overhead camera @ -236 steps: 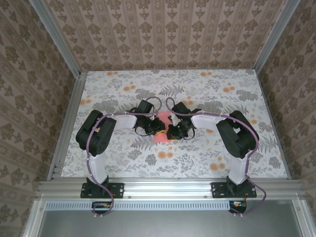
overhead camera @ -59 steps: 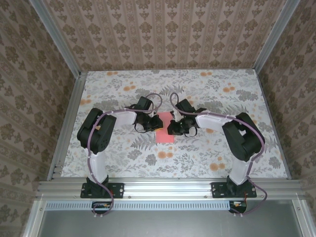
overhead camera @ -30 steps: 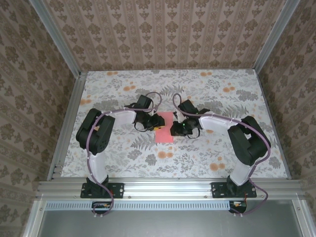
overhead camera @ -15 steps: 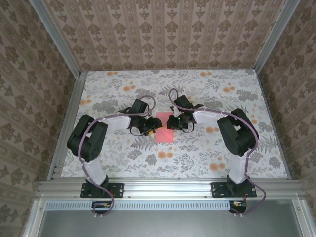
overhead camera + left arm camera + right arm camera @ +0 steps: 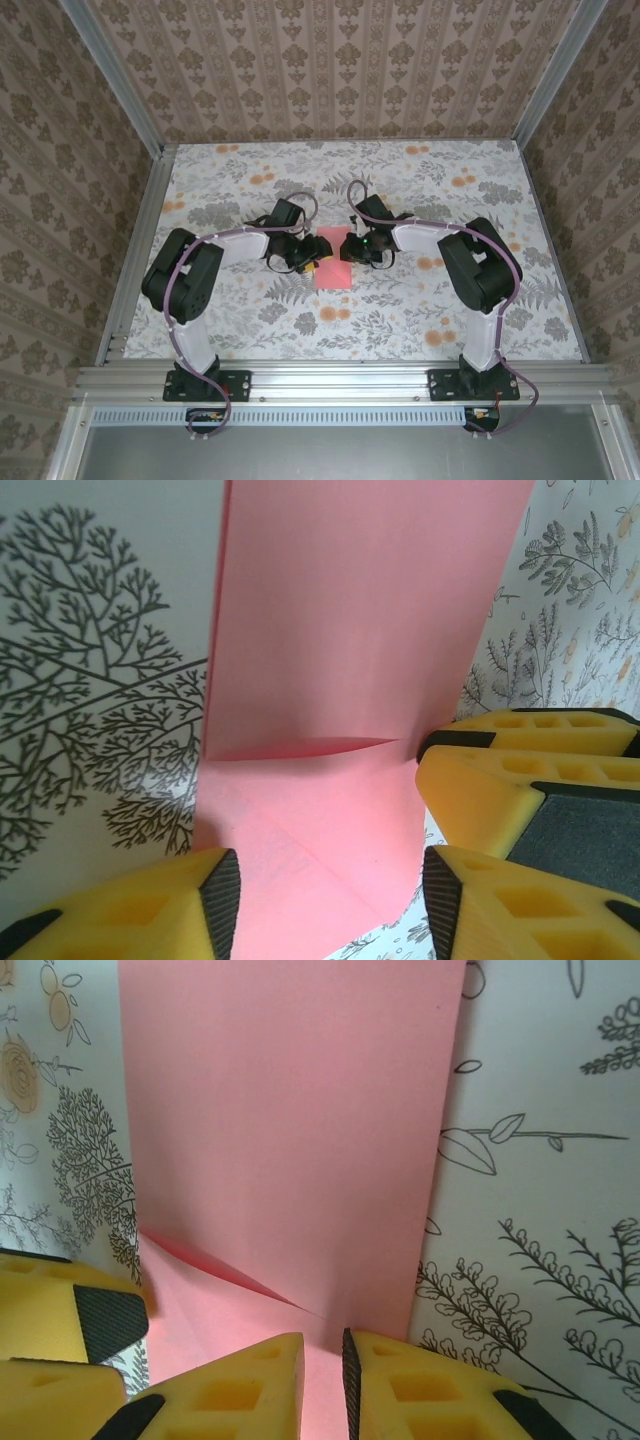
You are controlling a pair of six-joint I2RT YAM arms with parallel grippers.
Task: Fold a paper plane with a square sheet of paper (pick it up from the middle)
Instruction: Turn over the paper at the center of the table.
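Both arms reach in toward the middle of the flowered tabletop (image 5: 430, 190). The left hand (image 5: 316, 258) and the right hand (image 5: 352, 250) face each other across the square sheet of paper (image 5: 333, 270). The salmon-pink sheet lies between them and runs out flat ahead of both.

From the left wrist, the left hand (image 5: 325, 905) stands fairly wide. Its two yellow fingers (image 5: 215, 900) are well apart and the near end of the paper (image 5: 360, 630) sits in the gap between them, gripped by neither. A crease crosses the sheet just ahead of those fingers, and the part nearest the hand looks tilted up from the rest. The right hand's yellow fingers (image 5: 480, 790) press in from that hand's right, at the paper's edge beside the crease.

From the right wrist, the right hand (image 5: 323, 1375) is narrow. Only a slit stands between its fingertips, with pink showing in it and a slanting crease running toward it. I cannot tell whether it pinches the paper. The left hand's fingers (image 5: 50, 1310) sit just to its left.
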